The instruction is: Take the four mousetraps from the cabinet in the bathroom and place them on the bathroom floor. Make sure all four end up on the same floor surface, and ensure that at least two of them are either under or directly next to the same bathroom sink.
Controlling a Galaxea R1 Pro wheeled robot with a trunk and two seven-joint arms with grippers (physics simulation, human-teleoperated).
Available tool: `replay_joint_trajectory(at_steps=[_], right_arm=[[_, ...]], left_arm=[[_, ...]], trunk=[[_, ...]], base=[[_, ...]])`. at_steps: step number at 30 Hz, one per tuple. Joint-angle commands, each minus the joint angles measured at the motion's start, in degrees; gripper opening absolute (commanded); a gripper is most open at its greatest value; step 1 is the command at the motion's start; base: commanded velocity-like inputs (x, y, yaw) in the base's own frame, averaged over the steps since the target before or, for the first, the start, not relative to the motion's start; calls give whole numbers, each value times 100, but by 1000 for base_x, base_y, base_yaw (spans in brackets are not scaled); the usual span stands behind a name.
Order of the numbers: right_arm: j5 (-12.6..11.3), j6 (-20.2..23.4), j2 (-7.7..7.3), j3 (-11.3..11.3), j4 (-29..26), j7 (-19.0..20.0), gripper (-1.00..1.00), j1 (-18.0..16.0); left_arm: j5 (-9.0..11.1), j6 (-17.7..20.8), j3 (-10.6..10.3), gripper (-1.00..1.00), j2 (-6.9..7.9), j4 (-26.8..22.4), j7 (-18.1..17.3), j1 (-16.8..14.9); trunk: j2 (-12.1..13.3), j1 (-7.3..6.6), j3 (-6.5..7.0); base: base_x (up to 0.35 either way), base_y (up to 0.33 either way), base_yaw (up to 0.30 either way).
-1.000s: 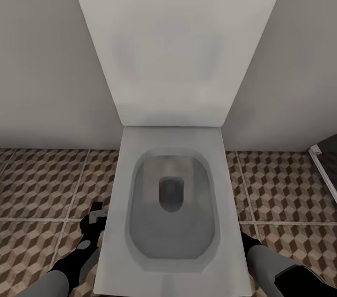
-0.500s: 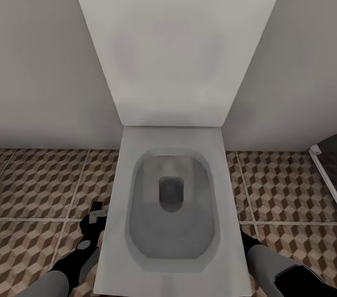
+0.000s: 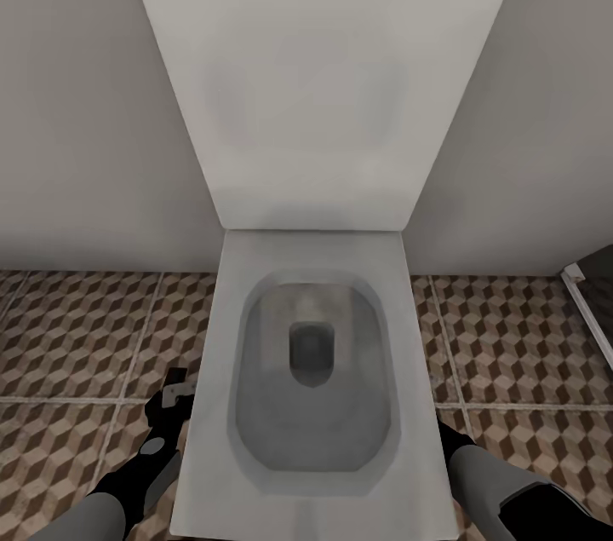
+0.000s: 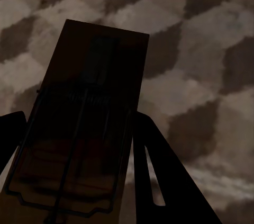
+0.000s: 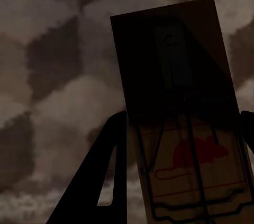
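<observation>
In the left wrist view my left gripper (image 4: 76, 115) is shut on a mousetrap (image 4: 90, 102), a flat brown board with a wire frame, held over the cube-patterned bathroom floor (image 4: 201, 49). A second mousetrap (image 5: 180, 91), with a red mouse print, sits between the fingers of my right gripper (image 5: 182, 121), which is shut on it above the same tiles (image 5: 53, 49). In the head view the left gripper (image 3: 174, 396) hangs low beside the toilet's left side. My right arm (image 3: 477, 464) is low on the toilet's right side. The cabinet and the sink are out of view.
A white toilet (image 3: 311, 371) with its lid (image 3: 306, 72) raised stands straight ahead against the grey wall (image 3: 77, 98). Patterned floor (image 3: 77, 328) lies on both sides of it. A dark object with a white edge (image 3: 587, 302) is at the far right.
</observation>
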Motion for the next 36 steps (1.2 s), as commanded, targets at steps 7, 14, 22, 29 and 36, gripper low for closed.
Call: replay_joint_trajectory(at_steps=[7,14,22,29,36], right_arm=[[-68,-31,6,48,-7,-12,-100,-3],[-69,-31,7,48,-8,-19,-100,-3],[-60,-58,-6,47,-8,-61,-100,-3],[-87,-197,-371,29,53,-104,-100,-3],[-91,-221,-510,-214,75,-107,-100,-3]], left_arm=[[33,-13,-49,-100,5,1,40,-3],[33,-13,-49,-100,5,3,36,-3],[33,5,-49,-100,5,9,34,-3],[33,13,-49,-100,5,10,29,-3],[33,15,-49,-100,5,11,25,-3]], trunk=[[-1,-1,-3],[-1,-1,-3],[-1,-1,-3],[-1,-1,-3],[-1,-1,-3]], base=[[0,0,0],[0,0,0],[0,0,0],[0,0,0],[0,0,0]])
